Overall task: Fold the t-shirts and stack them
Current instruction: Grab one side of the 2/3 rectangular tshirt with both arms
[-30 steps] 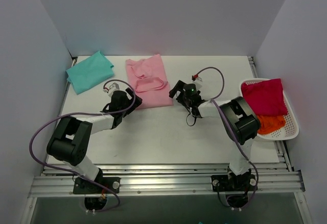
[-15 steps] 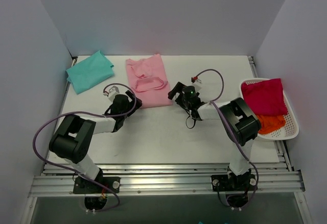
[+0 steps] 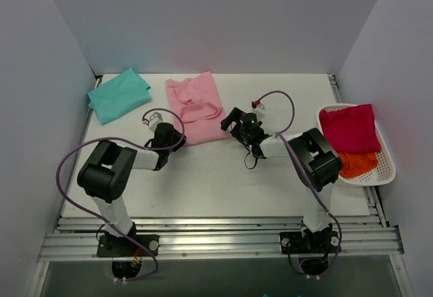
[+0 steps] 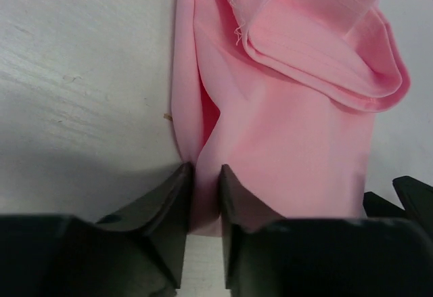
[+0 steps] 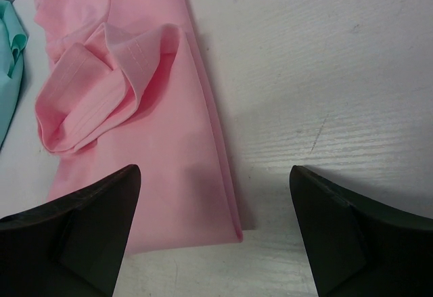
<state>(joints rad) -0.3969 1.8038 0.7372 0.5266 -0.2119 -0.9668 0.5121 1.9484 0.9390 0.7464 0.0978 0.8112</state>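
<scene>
Left wrist view: the left end effector (image 4: 203, 178) has its two fingers nearly together on a thin pinch of the pink t-shirt (image 4: 291, 128) at its near left corner, with cloth squeezed between them. The shirt lies lengthwise on the tabletop (image 4: 81, 74), folded narrow, with a sleeve turned in on top. In the right wrist view the right end effector (image 5: 213, 178) stands wide apart, straddling the near right corner without touching it. From above, the teal t-shirt (image 3: 119, 94) lies at the far left corner, apparently folded, well apart from the pink one.

The risks, as I judge them: the left pinch looks shallow and may hold only one layer, so a lift could peel the layers apart or slip free. With one corner held alone, raising it would skew the hem and spill the tucked sleeve. If the right fingers close too high, they would catch nothing
</scene>
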